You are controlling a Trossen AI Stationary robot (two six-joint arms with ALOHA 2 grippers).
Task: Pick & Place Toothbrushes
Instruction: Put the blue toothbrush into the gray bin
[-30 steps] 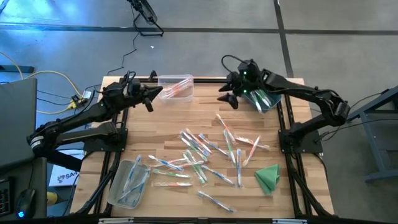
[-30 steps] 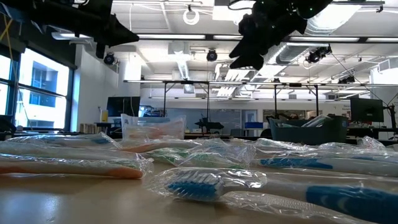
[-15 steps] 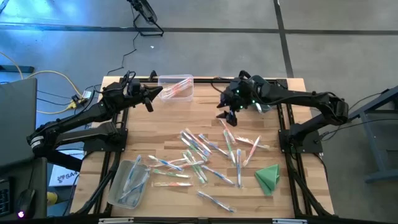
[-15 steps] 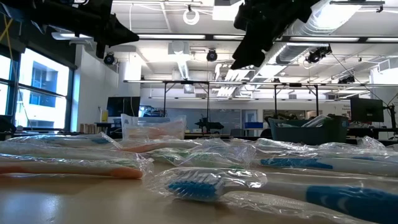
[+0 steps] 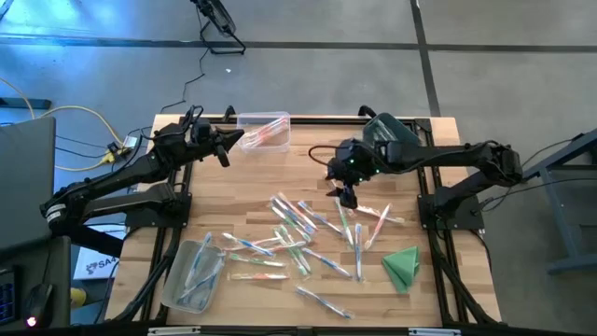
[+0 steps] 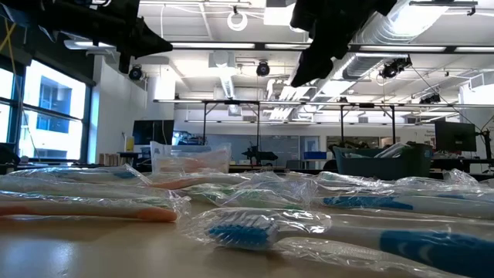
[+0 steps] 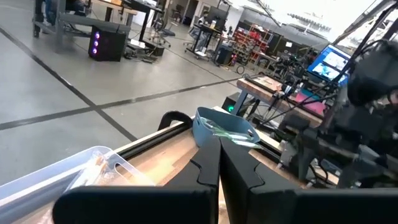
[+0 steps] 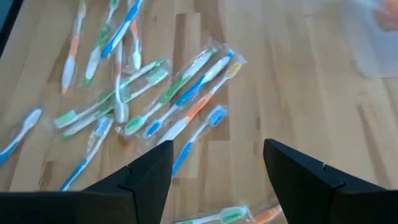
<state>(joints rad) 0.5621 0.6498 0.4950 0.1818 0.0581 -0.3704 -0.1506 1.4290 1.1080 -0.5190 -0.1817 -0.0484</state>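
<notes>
Now the right gripper (image 5: 347, 193) hangs over the far edge of the toothbrush scatter, its fingers (image 8: 146, 177) spread wide and holding nothing. Below and just ahead of those fingers lie the toothbrushes (image 5: 303, 229) — dozens of wrapped sticks strewn across the middle of the wooden surface (image 5: 252, 177), none of them between the fingers yet.

Closest in the right wrist view is a bundle of wrapped brushes (image 8: 186, 93), green, blue and orange together. Its long axis runs on a diagonal across the line between the 2 fingertips rather than squarely across it — so my read is that the wrist wants a small turn before the drop, to bring the fingers down on either side of a handle.

Which arm is nearer? Clearly the right one. The left gripper (image 5: 222, 149) sits well away at the far left corner, beside the clear bin (image 5: 263, 131) that already holds a few orange brushes, its fingers (image 7: 214, 165) pressed together and empty. From there the blue bin (image 7: 224, 130) shows at the far right corner, and another clear bin (image 5: 191, 273) lies at the near left.
</notes>
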